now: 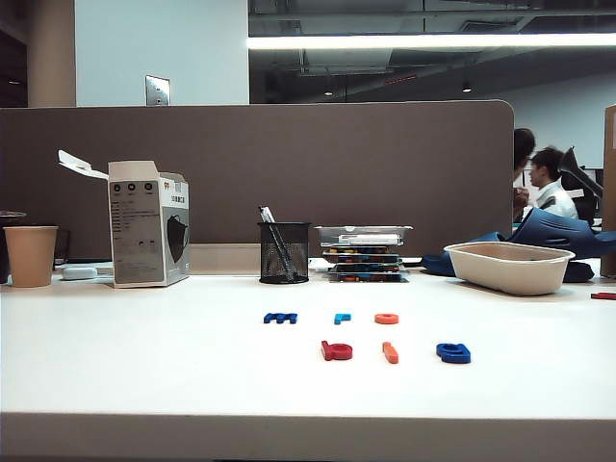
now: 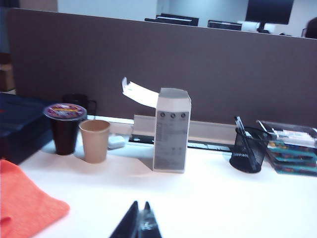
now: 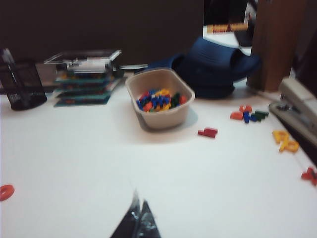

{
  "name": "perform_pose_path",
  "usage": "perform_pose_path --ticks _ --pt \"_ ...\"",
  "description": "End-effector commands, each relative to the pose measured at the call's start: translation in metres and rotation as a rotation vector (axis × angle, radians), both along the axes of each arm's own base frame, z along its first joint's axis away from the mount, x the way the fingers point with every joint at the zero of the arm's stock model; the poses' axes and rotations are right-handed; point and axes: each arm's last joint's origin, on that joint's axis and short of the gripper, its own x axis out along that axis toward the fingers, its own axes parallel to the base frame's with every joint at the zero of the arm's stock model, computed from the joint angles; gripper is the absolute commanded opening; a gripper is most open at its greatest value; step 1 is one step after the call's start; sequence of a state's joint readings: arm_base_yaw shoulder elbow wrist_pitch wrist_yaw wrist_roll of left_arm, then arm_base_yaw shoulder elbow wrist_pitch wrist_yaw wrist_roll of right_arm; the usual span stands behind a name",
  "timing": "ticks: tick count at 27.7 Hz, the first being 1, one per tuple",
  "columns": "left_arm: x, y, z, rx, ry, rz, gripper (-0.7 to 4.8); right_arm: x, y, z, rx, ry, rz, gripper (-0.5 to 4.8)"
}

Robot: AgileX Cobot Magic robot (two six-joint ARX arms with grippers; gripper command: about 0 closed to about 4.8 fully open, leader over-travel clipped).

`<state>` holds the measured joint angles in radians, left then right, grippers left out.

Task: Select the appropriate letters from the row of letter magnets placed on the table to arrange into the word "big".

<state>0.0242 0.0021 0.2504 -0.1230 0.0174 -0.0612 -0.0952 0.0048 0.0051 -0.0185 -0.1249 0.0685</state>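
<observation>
Letter magnets lie in two short rows on the white table in the exterior view: at the back we see a wide dark blue comb-like letter, a small light blue letter and an orange ring; nearer us, well apart from each other, a red ring with a stem, a short orange bar and a dark blue rounded letter. Behind them stand a paper cup, an open grey carton, a black mesh pen holder, a stack of clear trays and a beige tub, all before a brown-grey partition. Beyond it, a ceiling strip light glows and a person sits at far right. Neither arm shows here.

From the left wrist view, we see the left gripper well above bare tabletop, its dark fingers pressed together on nothing. Ahead are the carton, the cup, a dark lidded cup and an orange cloth.

From the right wrist view, the right gripper likewise hangs over the table, fingers closed and empty. The tub holds mixed coloured letters; loose letters lie scattered beside it, and a stapler sits at the edge.
</observation>
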Motion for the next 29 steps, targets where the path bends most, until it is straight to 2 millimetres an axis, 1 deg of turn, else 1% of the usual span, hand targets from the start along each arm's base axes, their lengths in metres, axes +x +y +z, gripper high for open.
perform_pose_path --ticks 1,7,11,21,29 --pt "0.007 -0.001 -0.008 -0.015 -0.093 -0.035 -0.05 0.000 -0.001 0.001 -0.049 -0.026 -0.021 -0.08" --pt "0.017 -0.001 -0.035 -0.014 -0.092 -0.034 -0.05 0.000 -0.001 0.001 -0.049 -0.022 -0.021 -0.08" --pt "0.021 0.000 -0.054 -0.015 -0.037 -0.031 -0.05 0.000 0.000 -0.001 -0.048 -0.010 -0.017 0.00" --pt "0.022 0.000 -0.058 -0.019 0.010 -0.033 -0.05 0.000 0.000 -0.001 -0.047 -0.002 -0.016 0.00" --pt "0.022 0.000 -0.058 -0.019 0.011 -0.033 -0.05 0.000 0.000 -0.001 -0.047 -0.002 -0.016 0.00"
